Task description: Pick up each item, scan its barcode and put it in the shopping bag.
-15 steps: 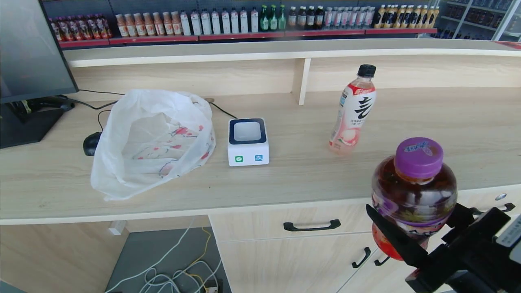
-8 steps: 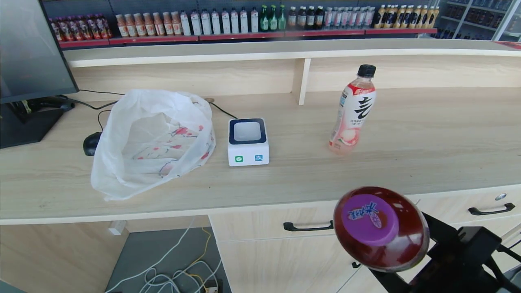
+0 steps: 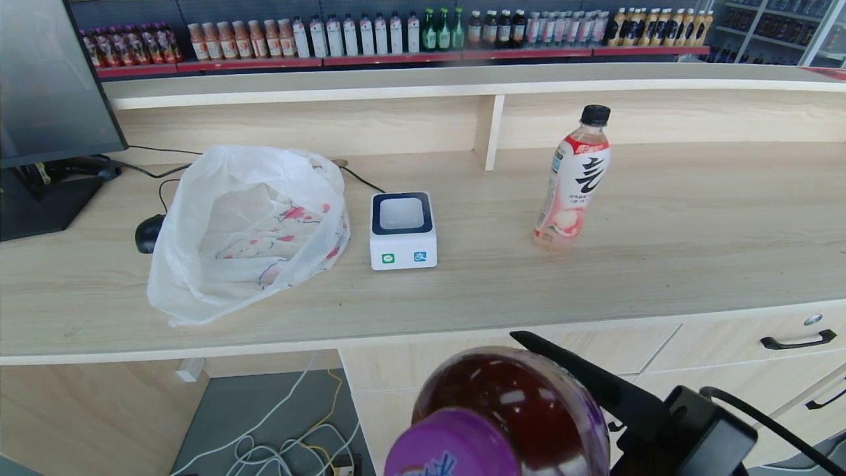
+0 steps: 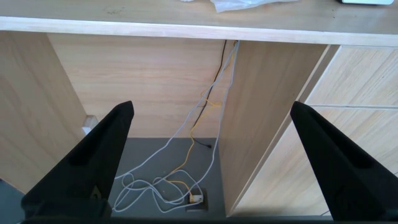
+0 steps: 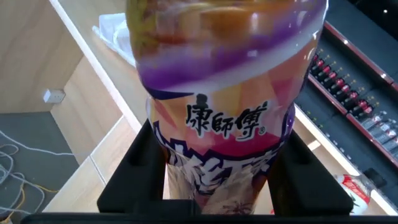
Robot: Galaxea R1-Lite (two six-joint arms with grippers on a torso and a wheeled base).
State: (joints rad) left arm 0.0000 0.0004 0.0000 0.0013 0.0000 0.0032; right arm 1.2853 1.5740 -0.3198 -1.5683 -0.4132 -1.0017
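Bottle [image 3: 509, 416] is sitting clamped in the right gripper [image 5: 221, 180], tipped cap-first at the camera, out front of the counter [image 3: 462, 311] edge and above its top. I'm guessing the scan is coming up: it needs moving forward over that edge, label facing the scanner [image 3: 403, 230], with the bag [image 3: 248, 228] waiting just left of it. Pink bottle [image 3: 572, 185] is standing well clear. Left gripper [image 4: 211, 106] is hanging wide open, empty, below counter level.

The pale wooden bench [image 3: 694, 225] runs across beyond the right fingers [image 3: 595, 383], which are short of its front edge. Straight past them a pink bottle [image 3: 574, 182] stands upright. Off to their left sit a white scanner box [image 3: 403, 230], just beside it the open shopping bag [image 3: 248, 231], then a black mouse [image 3: 149, 233] and a monitor stand [image 3: 39, 198].
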